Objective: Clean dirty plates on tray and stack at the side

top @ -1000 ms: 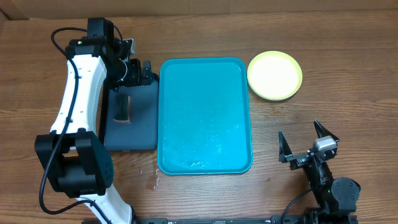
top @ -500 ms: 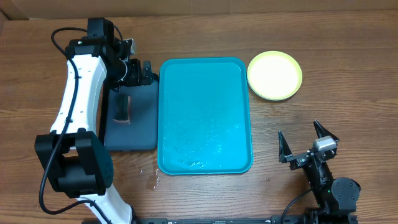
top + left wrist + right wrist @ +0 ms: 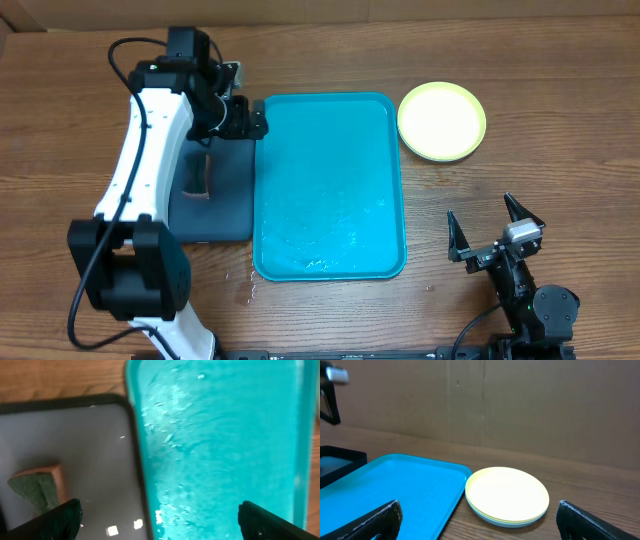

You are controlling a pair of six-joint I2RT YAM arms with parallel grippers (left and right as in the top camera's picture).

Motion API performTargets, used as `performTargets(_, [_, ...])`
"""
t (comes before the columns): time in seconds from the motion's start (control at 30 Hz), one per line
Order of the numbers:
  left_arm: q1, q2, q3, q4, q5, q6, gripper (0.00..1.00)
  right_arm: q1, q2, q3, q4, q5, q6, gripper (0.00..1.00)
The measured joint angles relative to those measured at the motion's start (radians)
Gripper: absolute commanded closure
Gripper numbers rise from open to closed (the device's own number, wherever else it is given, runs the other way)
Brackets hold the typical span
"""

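Beside the far right corner of the tray (image 3: 330, 160), the plates (image 3: 442, 121) are stacked on the table (image 3: 540, 160). The left gripper (image 3: 250, 118) is held over the tray's left rim, jaws spread wide and empty. The right gripper (image 3: 483, 215) is likewise spread wide, empty.

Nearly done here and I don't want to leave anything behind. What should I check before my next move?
1. Teal tray free of plates: ok, none on it, only wet streaks.
2. Plates stacked at the side: ok, they sit off the tray's far right corner. How many are in the stack: cannot tell.
3. Top plate clean: ok, no smear shows. The ones beneath: cannot tell.
4. Sponge put down: ok, it lies on the black tray.
5. Left gripper empty: ok, it is open over the edge where the two trays meet.
6. Right gripper empty: ok, it is open and apart from the stack.
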Motion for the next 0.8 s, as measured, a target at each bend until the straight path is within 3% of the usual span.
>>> performTargets(0.13, [-0.029, -0.123, 0.0, 0.0, 0.0, 0.0, 0.0, 0.0, 0.0, 0.0, 0.0, 0.0, 0.0, 0.0])
performTargets(0.5, [-0.033, -0.673, 0.007, 0.002, 0.0, 0.0, 0.0, 0.0, 0.0, 0.0, 0.0, 0.0, 0.0, 0.0])
performTargets(0.8, [-0.033, -0.883, 0.008, -0.066, -0.034, 0.0, 0.0, 0.0, 0.0, 0.0, -0.001, 0.0, 0.0, 0.0])
